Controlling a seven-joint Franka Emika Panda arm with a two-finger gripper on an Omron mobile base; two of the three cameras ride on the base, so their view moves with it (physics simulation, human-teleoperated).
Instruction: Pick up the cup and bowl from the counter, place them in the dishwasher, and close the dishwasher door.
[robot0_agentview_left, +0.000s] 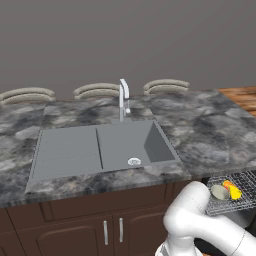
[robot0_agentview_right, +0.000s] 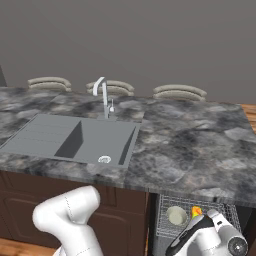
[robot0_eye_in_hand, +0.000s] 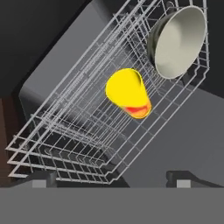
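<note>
The yellow cup (robot0_eye_in_hand: 128, 92), orange-red at its base, lies on its side in the dishwasher's pulled-out grey wire rack (robot0_eye_in_hand: 74, 131). The pale bowl (robot0_eye_in_hand: 178, 41) rests tilted beside it in the same rack. My gripper (robot0_eye_in_hand: 113, 181) hovers open a short way off the rack, its dark fingertips (robot0_eye_in_hand: 41, 179) wide apart with nothing between them. From the base, the rack (robot0_agentview_left: 245, 182) pokes out under the counter (robot0_agentview_left: 210, 130) with the bowl (robot0_agentview_left: 219, 192) and cup (robot0_agentview_left: 232, 190) inside. The bowl (robot0_agentview_right: 176, 215) and cup (robot0_agentview_right: 196, 212) also sit in the rack (robot0_agentview_right: 165, 222). A flat grey panel (robot0_eye_in_hand: 183, 140) lies under the rack.
The grey sink (robot0_agentview_left: 105, 147) with its silver faucet (robot0_agentview_left: 123, 97) is set into the marbled counter. Brown cabinet doors (robot0_agentview_left: 85, 232) with silver handles stand below it. Beige stool backs (robot0_agentview_right: 180, 92) line the far side. My white arm (robot0_agentview_right: 70, 215) bends low in front of the cabinets.
</note>
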